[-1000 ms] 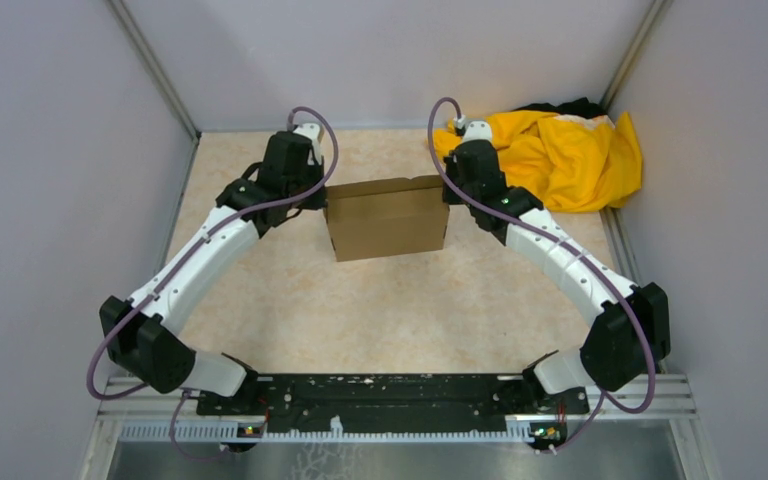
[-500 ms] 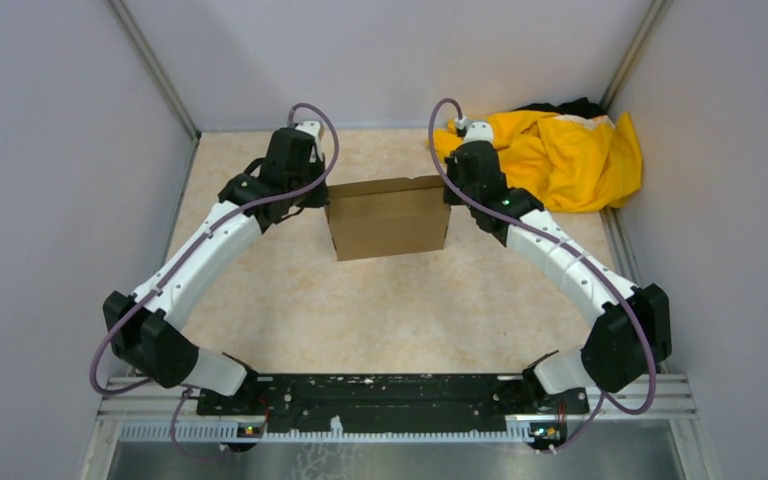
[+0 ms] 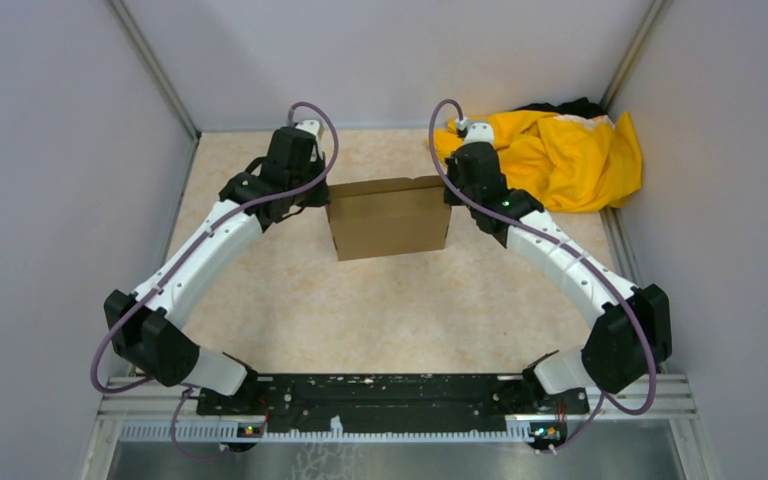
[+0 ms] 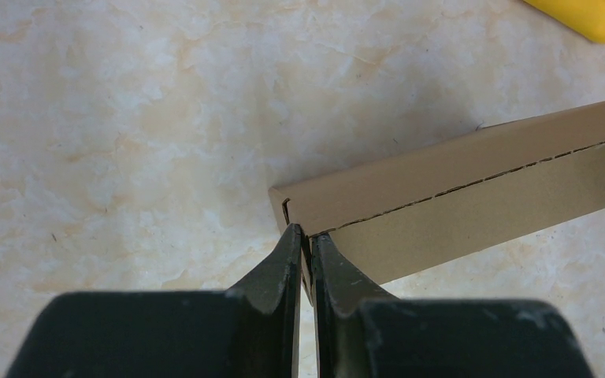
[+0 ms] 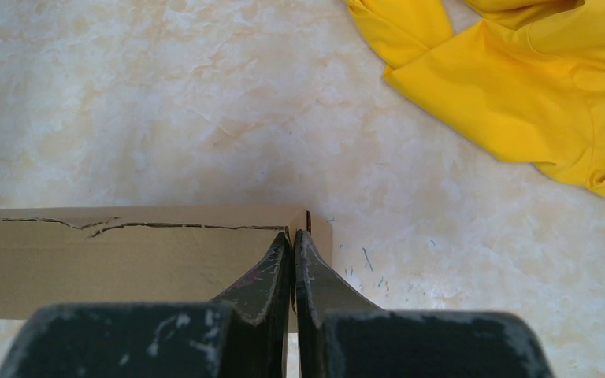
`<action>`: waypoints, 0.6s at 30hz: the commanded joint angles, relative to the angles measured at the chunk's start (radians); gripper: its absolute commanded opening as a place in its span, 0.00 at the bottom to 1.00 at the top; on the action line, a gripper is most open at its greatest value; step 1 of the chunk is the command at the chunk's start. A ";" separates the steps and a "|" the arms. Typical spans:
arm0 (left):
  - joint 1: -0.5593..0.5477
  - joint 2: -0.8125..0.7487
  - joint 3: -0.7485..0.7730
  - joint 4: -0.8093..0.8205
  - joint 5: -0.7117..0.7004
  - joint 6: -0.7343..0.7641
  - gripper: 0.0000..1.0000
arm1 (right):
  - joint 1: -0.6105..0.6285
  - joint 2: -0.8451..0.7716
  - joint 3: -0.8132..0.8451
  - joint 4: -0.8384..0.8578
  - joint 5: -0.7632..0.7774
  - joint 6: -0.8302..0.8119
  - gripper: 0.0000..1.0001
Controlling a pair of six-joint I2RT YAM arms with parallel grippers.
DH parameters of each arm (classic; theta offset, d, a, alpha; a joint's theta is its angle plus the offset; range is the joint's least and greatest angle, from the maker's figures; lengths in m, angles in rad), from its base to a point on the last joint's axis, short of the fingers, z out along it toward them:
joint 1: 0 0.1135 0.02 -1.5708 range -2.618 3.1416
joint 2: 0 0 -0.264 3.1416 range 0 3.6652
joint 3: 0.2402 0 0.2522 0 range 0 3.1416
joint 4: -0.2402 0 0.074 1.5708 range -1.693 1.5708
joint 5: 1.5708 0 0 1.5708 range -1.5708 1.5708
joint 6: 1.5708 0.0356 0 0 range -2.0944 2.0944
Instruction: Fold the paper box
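Where pinched at both ends, paper box (image 3: 388, 217): plain brown cardboard, folded up into a closed rectangular block; spanning the gap between the two hands, one short end at each set of fingertips; broad unprinted face turned toward the top camera.
Left hand (image 4: 301, 232): narrowed to a slit, black fingers (image 4: 280, 268) nipping the thin cardboard edge at the box's left end corner; rest of the box running away ahead and to the right of the fingertips.
Right hand (image 5: 292, 236): likewise narrowed to a slit, clamped on the cardboard edge at the box's right end corner; box stretching off to the left of the fingertips.
Seam at left end (image 4: 473, 185): a fine dark broken line between two cardboard layers, starting at the left hand's fingertips and following the box's length.
Seam at right end (image 5: 165, 226): a ragged, slightly torn line along the box's far margin, ending just left of the right hand's fingertips.
Worktop (image 3: 360, 300): beige, marbled; cannot tell whether the box is resting on it or held just above it.
Yellow cloth (image 5: 520, 87): crumpled, ahead and to the right of the right hand, apart from the box; one corner visible far ahead and right of the left hand.
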 commanded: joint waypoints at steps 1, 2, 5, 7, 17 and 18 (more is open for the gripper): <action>-0.046 0.030 0.019 0.026 0.123 -0.057 0.12 | 0.039 0.009 -0.028 -0.040 -0.120 0.031 0.00; -0.045 0.034 0.025 0.025 0.123 -0.058 0.12 | 0.039 0.008 -0.027 -0.039 -0.119 0.031 0.00; -0.046 0.033 0.026 0.026 0.123 -0.064 0.12 | 0.038 0.009 -0.027 -0.041 -0.117 0.031 0.00; -0.046 0.031 0.017 0.029 0.124 -0.069 0.12 | 0.039 0.008 -0.032 -0.037 -0.115 0.031 0.00; -0.055 0.009 -0.040 0.065 0.127 -0.097 0.11 | 0.040 -0.002 -0.066 -0.010 -0.112 0.038 0.00; -0.056 0.007 -0.046 0.067 0.123 -0.099 0.10 | 0.040 -0.005 -0.072 -0.008 -0.109 0.040 0.00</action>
